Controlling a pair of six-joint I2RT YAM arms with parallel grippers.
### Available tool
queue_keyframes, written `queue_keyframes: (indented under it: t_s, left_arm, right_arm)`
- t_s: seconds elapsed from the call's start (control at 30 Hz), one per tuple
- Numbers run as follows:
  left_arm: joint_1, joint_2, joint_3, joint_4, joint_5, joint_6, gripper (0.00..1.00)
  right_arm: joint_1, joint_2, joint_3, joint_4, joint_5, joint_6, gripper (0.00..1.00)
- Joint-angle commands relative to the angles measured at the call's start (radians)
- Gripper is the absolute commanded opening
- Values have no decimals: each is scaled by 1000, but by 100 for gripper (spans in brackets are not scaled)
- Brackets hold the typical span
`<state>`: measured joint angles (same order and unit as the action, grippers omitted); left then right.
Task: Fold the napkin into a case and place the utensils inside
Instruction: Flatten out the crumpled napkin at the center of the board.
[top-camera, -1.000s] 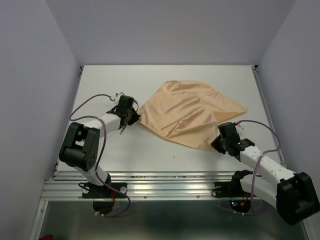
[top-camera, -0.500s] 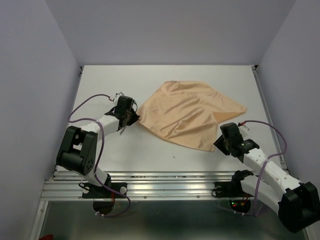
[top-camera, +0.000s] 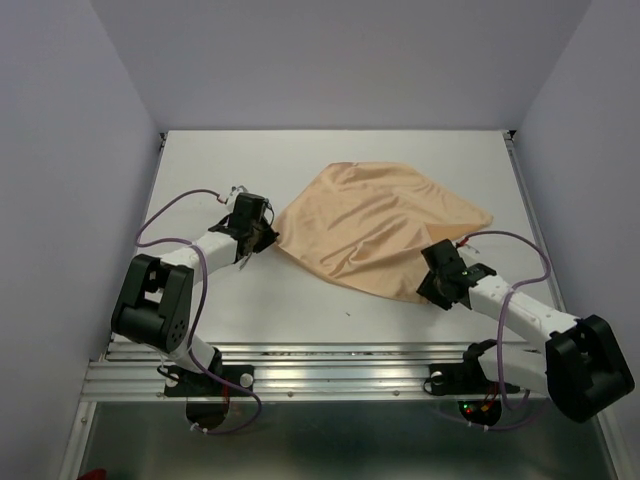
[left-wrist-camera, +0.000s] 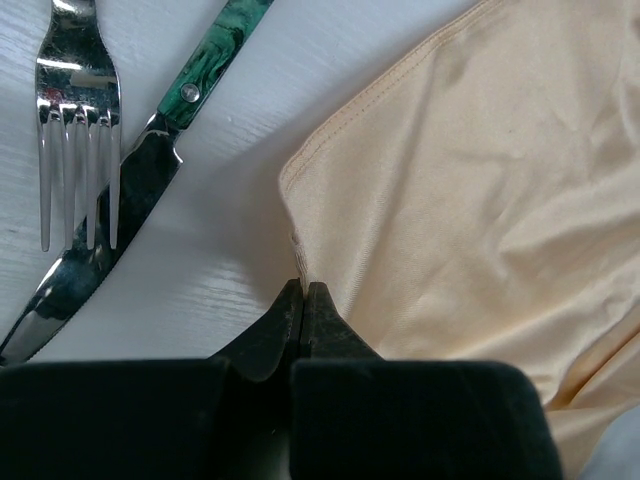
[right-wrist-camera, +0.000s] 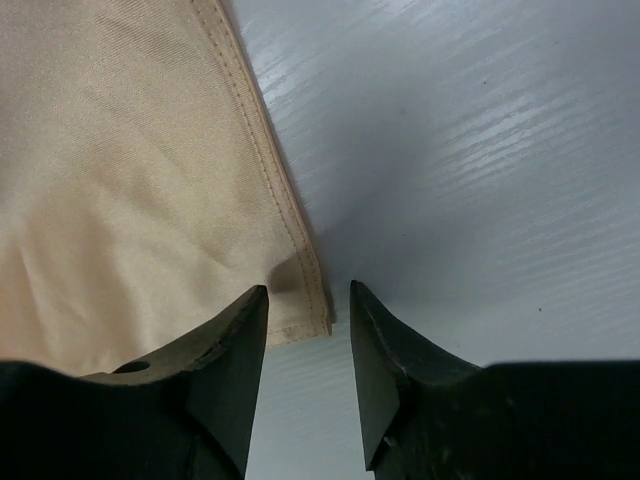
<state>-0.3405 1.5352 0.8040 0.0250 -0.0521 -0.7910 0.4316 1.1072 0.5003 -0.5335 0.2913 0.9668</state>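
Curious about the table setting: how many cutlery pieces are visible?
2, both in the left wrist view: a fork at upper left, a green-handled knife just right of it. Others may be hidden.

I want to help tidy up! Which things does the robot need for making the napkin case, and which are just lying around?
Needed for the job:
napkin
fork
green-handled knife
left gripper, pinching the napkin's edge
right gripper, open at its corner

Just there:
purple cables
table
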Motion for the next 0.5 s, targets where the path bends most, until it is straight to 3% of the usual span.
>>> queue_keyframes:
  t_s: [0.0, 0.13, 0.17, 0.3, 0.47]
  left_arm:
    - [-5, -41, -6, 0, -6, 12, 0]
    - [-5, -41, -6, 0, -6, 10, 0]
    - [-5, -43, -8, 0, -6, 10, 0]
    - [-5, -50, -15, -2, -11, 15, 0]
    - [-5, -61, -19, -17, -14, 32, 0]
  right_arm:
    - [47, 63, 49, -54, 63, 6, 43]
    - [58, 106, 52, -37, 62, 12, 31]
    - [58, 115, 56, -36, 65, 12, 22]
    - [58, 91, 64, -46, 92, 12, 2]
    - [58, 0, 104, -137, 172, 26, 1]
